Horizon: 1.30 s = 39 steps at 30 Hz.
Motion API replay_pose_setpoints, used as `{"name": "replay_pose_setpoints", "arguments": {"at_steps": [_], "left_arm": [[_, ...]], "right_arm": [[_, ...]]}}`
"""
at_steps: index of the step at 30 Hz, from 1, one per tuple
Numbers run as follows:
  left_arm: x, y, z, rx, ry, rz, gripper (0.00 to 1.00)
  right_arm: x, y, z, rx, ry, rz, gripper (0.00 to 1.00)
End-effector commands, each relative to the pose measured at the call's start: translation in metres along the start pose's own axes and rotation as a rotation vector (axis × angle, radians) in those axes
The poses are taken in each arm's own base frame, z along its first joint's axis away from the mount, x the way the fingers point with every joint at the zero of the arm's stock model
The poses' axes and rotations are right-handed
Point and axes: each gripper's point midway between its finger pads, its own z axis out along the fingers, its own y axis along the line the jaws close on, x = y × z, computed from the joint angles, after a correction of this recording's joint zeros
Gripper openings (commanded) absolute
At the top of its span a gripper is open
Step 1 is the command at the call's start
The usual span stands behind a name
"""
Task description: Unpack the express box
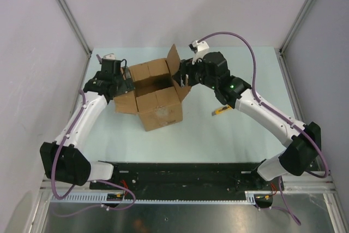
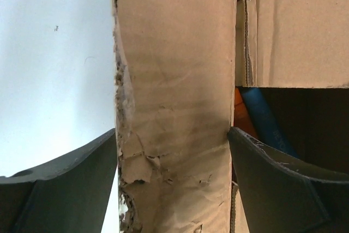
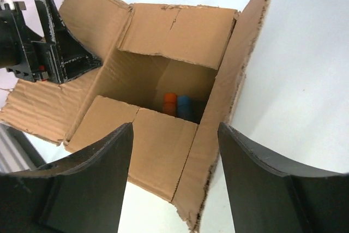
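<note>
The express box [image 1: 158,105] stands mid-table with its left and right flaps spread open and the front and back flaps folded in. My left gripper [image 1: 124,80] is open at the box's left flap. In the left wrist view [image 2: 172,135] the torn flap [image 2: 174,80] fills the gap between the fingers. My right gripper [image 1: 186,76] is open and empty at the box's right flap. In the right wrist view [image 3: 174,129] it hovers over the box's near corner [image 3: 163,151]. Inside the box lie an orange cylinder [image 3: 170,101] and a blue cylinder [image 3: 184,105]; both also show in the left wrist view, blue [image 2: 262,118] and orange [image 2: 240,114].
A small yellow utility knife [image 1: 221,112] lies on the table right of the box, under the right arm. White enclosure walls stand to the left, right and rear. The left gripper [image 3: 54,47] shows in the right wrist view beside the far flap.
</note>
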Motion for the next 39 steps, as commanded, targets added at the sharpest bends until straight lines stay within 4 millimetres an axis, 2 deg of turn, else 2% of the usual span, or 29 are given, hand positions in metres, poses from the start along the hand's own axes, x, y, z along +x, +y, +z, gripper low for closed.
{"name": "replay_pose_setpoints", "arguments": {"at_steps": [1,2,4,7,9,12,15,18,19,20,21,22,23,26,28,29,31,33,36,37,39], "left_arm": [[0.012,0.013,-0.012,-0.017,0.034,0.022,0.86],[0.009,0.012,-0.016,-0.012,0.022,0.023,0.86],[0.008,0.013,-0.018,-0.010,0.016,0.026,0.86],[0.005,0.014,-0.024,-0.001,-0.002,0.031,0.86],[-0.003,0.013,-0.033,0.014,-0.034,0.023,0.86],[-0.016,0.008,-0.046,0.049,-0.074,0.021,0.89],[-0.025,0.005,-0.053,0.069,-0.098,0.019,0.93],[-0.023,0.008,-0.050,0.059,-0.088,0.014,0.94],[-0.022,0.010,-0.049,0.058,-0.085,-0.002,0.90],[-0.019,0.010,-0.047,0.067,-0.072,-0.009,0.88],[-0.017,0.009,-0.046,0.075,-0.063,-0.017,0.85],[-0.016,0.010,-0.046,0.076,-0.060,-0.027,0.79],[-0.014,0.011,-0.045,0.076,-0.053,-0.032,0.76],[-0.013,0.014,-0.046,0.080,-0.052,-0.042,0.73],[-0.014,0.019,-0.050,0.077,-0.064,-0.048,0.72],[-0.014,0.021,-0.050,0.071,-0.068,-0.048,0.72],[-0.013,0.028,-0.051,0.054,-0.073,-0.052,0.72],[-0.011,0.032,-0.054,0.046,-0.082,-0.054,0.74],[0.002,0.042,-0.045,-0.001,-0.060,-0.045,0.77],[0.014,0.051,-0.037,-0.048,-0.033,-0.038,0.79],[0.028,0.053,-0.026,-0.065,0.015,-0.029,0.80]], "right_arm": [[-0.028,0.005,-0.007,0.067,-0.116,-0.073,0.68],[-0.033,0.000,-0.008,0.120,-0.144,-0.099,0.68],[-0.035,0.009,-0.009,0.102,-0.155,-0.126,0.68],[-0.031,0.024,-0.004,0.067,-0.145,-0.171,0.64],[-0.030,0.037,-0.005,0.067,-0.157,-0.211,0.63],[-0.034,0.038,-0.005,0.104,-0.184,-0.226,0.63],[-0.035,0.041,-0.003,0.102,-0.195,-0.252,0.69],[-0.025,0.049,0.007,0.085,-0.168,-0.267,0.73],[-0.003,0.048,0.020,0.072,-0.091,-0.285,0.73],[-0.007,0.053,0.024,0.053,-0.074,-0.286,0.72],[0.000,0.054,0.032,0.042,-0.028,-0.295,0.70],[0.018,0.053,0.036,0.042,0.056,-0.297,0.66],[0.022,0.054,0.048,0.039,0.083,-0.297,0.64],[0.039,0.058,0.061,0.000,0.125,-0.290,0.57],[0.042,0.064,0.067,-0.050,0.129,-0.274,0.52],[0.050,0.059,0.074,-0.046,0.148,-0.246,0.51],[0.058,0.061,0.081,-0.092,0.184,-0.217,0.49],[0.064,0.050,0.093,-0.076,0.211,-0.167,0.47],[0.078,0.036,0.106,-0.038,0.256,-0.156,0.52],[0.074,0.036,0.108,-0.031,0.259,-0.164,0.54],[0.073,0.029,0.114,0.020,0.266,-0.194,0.55]]}}
